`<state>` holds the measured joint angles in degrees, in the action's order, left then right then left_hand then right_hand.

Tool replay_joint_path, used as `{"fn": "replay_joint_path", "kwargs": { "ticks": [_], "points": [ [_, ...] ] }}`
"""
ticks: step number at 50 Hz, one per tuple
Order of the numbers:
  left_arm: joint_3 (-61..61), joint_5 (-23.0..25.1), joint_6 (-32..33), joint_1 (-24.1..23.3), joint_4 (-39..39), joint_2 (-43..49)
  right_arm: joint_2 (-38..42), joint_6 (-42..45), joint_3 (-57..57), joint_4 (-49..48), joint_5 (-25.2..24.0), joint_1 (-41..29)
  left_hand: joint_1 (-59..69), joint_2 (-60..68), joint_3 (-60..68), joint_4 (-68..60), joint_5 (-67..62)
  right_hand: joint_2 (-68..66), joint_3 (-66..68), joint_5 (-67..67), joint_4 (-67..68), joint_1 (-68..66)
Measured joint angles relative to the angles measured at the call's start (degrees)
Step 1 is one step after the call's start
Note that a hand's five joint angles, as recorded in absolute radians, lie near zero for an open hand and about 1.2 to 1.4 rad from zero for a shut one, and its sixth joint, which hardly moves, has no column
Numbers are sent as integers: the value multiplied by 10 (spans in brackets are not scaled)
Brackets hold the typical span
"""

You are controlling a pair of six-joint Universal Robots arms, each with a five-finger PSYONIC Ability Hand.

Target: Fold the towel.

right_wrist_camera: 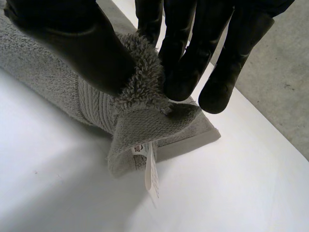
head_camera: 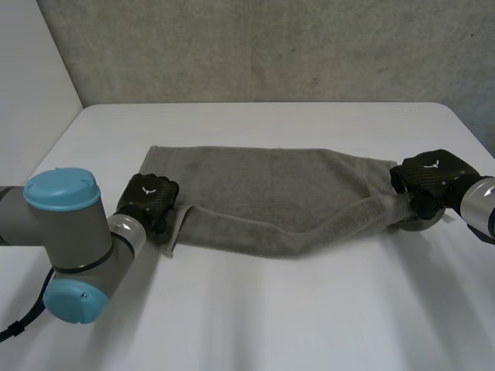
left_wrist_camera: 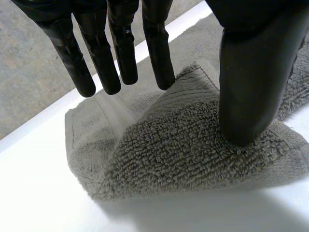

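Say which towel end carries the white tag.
The end pinched in the right hand: the white tag hangs under that corner of the towel. The end under the left hand shows plain grey terry.

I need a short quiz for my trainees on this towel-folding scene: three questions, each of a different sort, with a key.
1. True or false: the right hand pinches the towel between its thumb and fingers.
2. Where on the towel is the left hand? A. on its middle; B. at the near corner of the end at the robot's left; C. on its far edge.
3. Fill the gap: a white ____ hangs from the end of the towel that the right hand holds.
Key: 1 true; 2 B; 3 label.
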<state>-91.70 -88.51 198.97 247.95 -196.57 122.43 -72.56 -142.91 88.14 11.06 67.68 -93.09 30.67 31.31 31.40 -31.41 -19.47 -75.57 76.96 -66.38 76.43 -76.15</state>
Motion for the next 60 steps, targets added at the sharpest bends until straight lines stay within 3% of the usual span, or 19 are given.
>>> {"fn": "replay_joint_path", "kwargs": {
  "ticks": [13, 16, 18, 21, 34, 41, 46, 53, 60],
  "points": [
    [-1, 5, -1, -1, 1, 6, 1, 0, 6, -2, -2, 0, -36, -41, -43, 44, 27, 0, 0, 0, 0, 0],
    [-2, 5, -1, -1, 2, 10, 2, 0, 5, -2, -2, 0, 154, 142, 138, -139, -159, 0, 0, 0, 0, 0],
    [-1, 5, -1, -2, 3, 11, 2, 0, 5, -3, -1, 0, 332, 337, 329, -335, -349, 0, 0, 0, 0, 0],
    [0, 5, -1, -1, 6, 5, 1, 0, 2, -3, 0, 1, 418, 448, 444, -452, -443, 0, 0, 0, 0, 0],
    [-8, 5, -4, 16, 25, -130, -35, -8, -52, 53, 3, 7, 418, 451, 449, -461, -443, 0, 0, 0, 0, 0],
    [-7, 21, -7, 29, 79, -262, -87, -6, -135, 200, -9, 17, 418, 451, 449, -463, -444, 0, 0, 0, 0, 0],
    [-6, 59, -12, 56, 119, -342, -125, -3, -214, 295, -44, 31, 418, 451, 450, -463, -447, 0, 0, 0, 0, 0],
    [-16, 106, -44, 97, 160, -384, -142, 5, -284, 348, -76, 57, 418, 451, 450, -463, -447, 0, 0, 0, 0, 0],
    [-54, 136, -84, 132, 160, -373, -131, 43, -262, 352, -76, 65, 418, 451, 450, -463, -447, 0, 0, 0, 0, 0]
  ]
}}
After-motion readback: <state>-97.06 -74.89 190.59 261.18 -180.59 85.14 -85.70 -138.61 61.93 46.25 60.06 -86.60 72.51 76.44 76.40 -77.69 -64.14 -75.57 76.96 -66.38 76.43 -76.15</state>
